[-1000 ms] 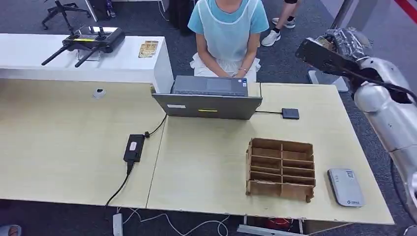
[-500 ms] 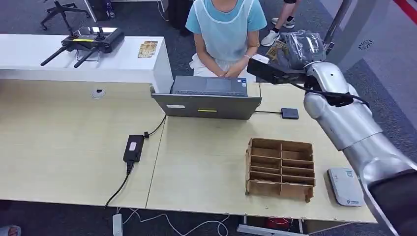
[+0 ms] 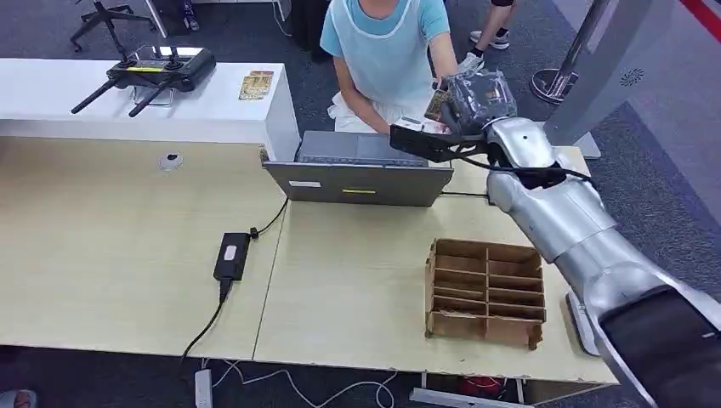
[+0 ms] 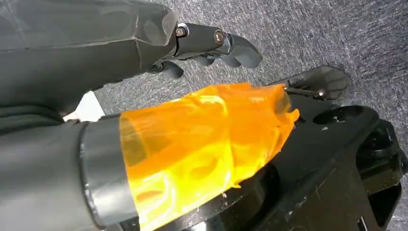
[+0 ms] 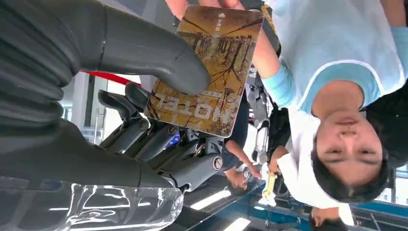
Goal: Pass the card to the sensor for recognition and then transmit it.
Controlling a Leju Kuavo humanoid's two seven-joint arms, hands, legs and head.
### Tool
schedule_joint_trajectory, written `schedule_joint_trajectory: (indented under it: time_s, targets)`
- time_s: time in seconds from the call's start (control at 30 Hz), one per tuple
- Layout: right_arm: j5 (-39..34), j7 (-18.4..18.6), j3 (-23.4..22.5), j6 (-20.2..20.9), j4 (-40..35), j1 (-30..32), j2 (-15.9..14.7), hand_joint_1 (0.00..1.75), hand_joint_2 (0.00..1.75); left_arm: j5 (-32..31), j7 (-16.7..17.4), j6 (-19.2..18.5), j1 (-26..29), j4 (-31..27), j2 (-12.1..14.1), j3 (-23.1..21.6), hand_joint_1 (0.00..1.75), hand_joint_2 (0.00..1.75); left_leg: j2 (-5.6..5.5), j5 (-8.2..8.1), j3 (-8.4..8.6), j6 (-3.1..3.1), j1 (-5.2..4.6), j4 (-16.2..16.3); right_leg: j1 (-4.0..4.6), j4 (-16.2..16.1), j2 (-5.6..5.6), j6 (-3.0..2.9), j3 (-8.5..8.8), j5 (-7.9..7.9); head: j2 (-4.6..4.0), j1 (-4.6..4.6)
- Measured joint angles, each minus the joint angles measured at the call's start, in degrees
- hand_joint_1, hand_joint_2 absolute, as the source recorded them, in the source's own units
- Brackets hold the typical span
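The hotel key card (image 5: 207, 72) is pinched between the thumb and the darker fingers of the right hand (image 3: 463, 106), which is held out above the far table edge at about one o'clock from the open laptop (image 3: 357, 170). A person's hand (image 5: 202, 4) is touching the card's far edge, so the handover seems to be the step in hand. It is judged that the card should be kept level and steady, and the pinch loosened only once the person's grasp is firm, otherwise the card could be dropped.

The left hand (image 4: 211, 45) hangs over grey carpet; its dark fingers appear curled in on nothing.

The cardboard divider box (image 3: 485, 293) sits at five o'clock from the laptop; nothing can be made out in its compartments.
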Motion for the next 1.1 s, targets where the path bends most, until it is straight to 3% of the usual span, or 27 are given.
schedule_joint_trajectory:
  time_s: [0.43,0.5,0.53,0.57,0.63,0.67,0.7,0.87,1.1]
  targets:
    - [0.92,0.48,0.02,-1.14,2.25,-0.11,0.48,1.75,1.75,0.09,0.22,0.00,0.03,0.00,-0.37,0.00,0.00,0.00,0.00,0.00,0.01,0.00,0.00,0.00,0.00,0.00,0.01,0.00,0.00,0.00,0.02,-0.02]
    - [0.96,0.48,0.02,-1.27,2.45,-0.11,0.48,1.06,1.75,0.09,0.22,0.00,0.03,0.00,-0.39,0.00,0.00,0.00,0.00,0.00,0.01,0.00,0.00,0.00,0.00,0.01,0.01,0.00,0.00,0.00,0.00,-0.02]
    - [1.03,0.48,0.04,-1.31,2.51,-0.11,0.48,0.91,1.75,0.09,0.22,0.00,0.03,0.00,-0.42,0.02,0.00,0.00,0.00,0.00,0.01,0.00,0.00,0.00,0.00,0.01,0.01,0.00,0.00,0.00,0.02,-0.02]
    - [1.07,0.48,0.04,-1.40,2.62,-0.11,0.48,0.82,1.75,0.09,0.22,0.00,0.03,0.00,-0.42,0.00,0.00,0.00,0.00,0.00,0.01,0.00,0.00,0.00,0.00,0.01,0.01,-0.01,0.00,0.00,0.00,-0.02]
    - [1.40,0.48,0.04,-1.62,2.82,-0.10,0.48,0.82,1.75,0.07,0.22,0.02,0.02,0.00,-0.42,0.00,0.00,0.00,0.00,0.00,0.01,0.00,0.00,0.00,0.00,0.00,0.01,-0.01,0.00,0.00,0.00,-0.02]
    - [1.64,0.48,0.04,-1.90,2.93,-0.10,0.48,0.52,1.75,0.02,0.22,0.05,0.03,0.00,-0.42,0.00,0.00,0.00,0.00,0.00,0.01,0.00,0.00,0.00,0.00,0.00,0.00,-0.01,0.00,0.00,0.00,-0.02]
    - [1.77,0.48,0.02,-2.12,3.02,-0.10,0.48,0.00,1.75,0.00,0.22,0.07,0.03,0.00,-0.42,0.00,0.00,0.00,0.00,0.00,0.01,0.00,0.00,0.00,0.00,0.01,0.00,-0.01,0.00,0.00,0.00,-0.02]
    - [1.64,0.99,-0.07,-3.70,3.28,-0.06,0.48,0.00,1.75,-0.20,0.22,0.18,0.04,0.00,-0.42,0.00,0.00,0.00,0.01,0.00,0.01,0.00,0.00,0.00,0.00,0.00,0.01,-0.01,-0.01,0.00,0.02,-0.02]
    - [2.26,4.83,-6.01,-17.51,-0.68,2.96,0.20,0.00,1.75,-0.63,0.31,0.63,0.18,0.00,-0.42,0.02,0.00,0.00,0.01,0.00,0.01,0.00,0.00,0.01,0.00,-0.01,0.01,-0.01,-0.02,0.00,0.00,-0.02]
